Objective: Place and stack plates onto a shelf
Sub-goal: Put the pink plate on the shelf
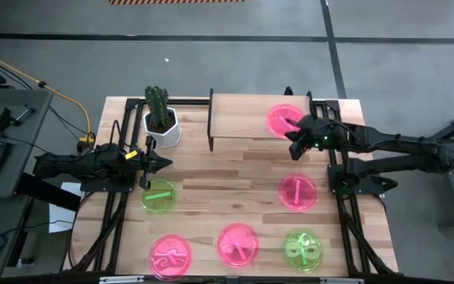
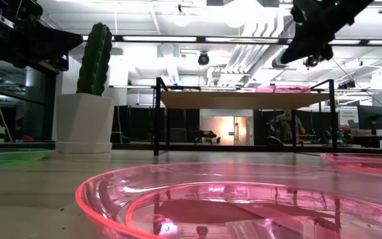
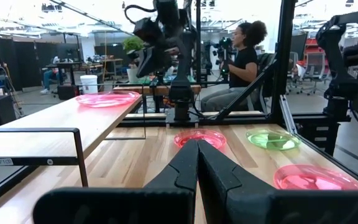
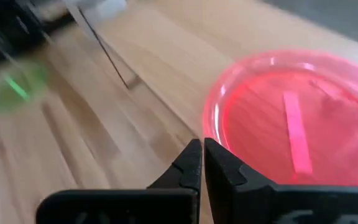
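At the left of the high view, the left claw point(image 1: 164, 163) is raised well above the worktop point(image 1: 235, 177), just below the white hexagonal cactus pot point(image 1: 162, 128) and just above a lime green plate point(image 1: 158, 196). Its fingers are pressed together with nothing between them, as the left wrist view confirms point(image 3: 197, 163).

Along the lower edge of the frame lie a pink plate with raised marks point(image 1: 169, 256) at lower left, a second pink plate point(image 1: 237, 244) at lower centre, and a green plate with a cross mark point(image 1: 302, 249) at lower right. A pink plate bearing one stripe point(image 1: 298, 192) rests right of centre.

The shelf point(image 1: 243, 118) stands at upper centre, right of the cactus pot. One pink plate point(image 1: 280, 118) lies flat on its right half; the low view shows it as a thin pink edge on the board point(image 2: 282, 88).

The right claw point(image 1: 294, 140) hovers at the shelf's right front corner, just beside that plate. In the right wrist view its fingers point(image 4: 202, 163) are drawn together and empty, with the striped pink plate point(image 4: 294, 121) just beyond the tips.
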Robot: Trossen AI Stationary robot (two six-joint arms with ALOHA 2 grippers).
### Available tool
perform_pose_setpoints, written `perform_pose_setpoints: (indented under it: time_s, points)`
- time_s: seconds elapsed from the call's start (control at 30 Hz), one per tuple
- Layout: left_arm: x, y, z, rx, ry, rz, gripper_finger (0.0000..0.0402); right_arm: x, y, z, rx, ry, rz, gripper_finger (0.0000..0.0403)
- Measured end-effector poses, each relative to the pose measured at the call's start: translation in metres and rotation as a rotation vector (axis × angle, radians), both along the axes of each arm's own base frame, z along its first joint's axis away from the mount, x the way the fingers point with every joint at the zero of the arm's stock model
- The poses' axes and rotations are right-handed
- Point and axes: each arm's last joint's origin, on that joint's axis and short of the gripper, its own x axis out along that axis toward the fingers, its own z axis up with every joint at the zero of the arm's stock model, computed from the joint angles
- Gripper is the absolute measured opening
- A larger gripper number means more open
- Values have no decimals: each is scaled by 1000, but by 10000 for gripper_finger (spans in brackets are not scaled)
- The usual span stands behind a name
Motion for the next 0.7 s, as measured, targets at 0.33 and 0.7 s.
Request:
perform_pose_setpoints:
  time_s: [0.33, 0.7]
  points:
    - [0, 0, 0, 0, 0, 0, 0, 32, 19, -25, 65, 267, 110, 0]
    - [0, 0, 0, 0, 0, 0, 0, 34, 15, -26, -24, 267, -2, 0]
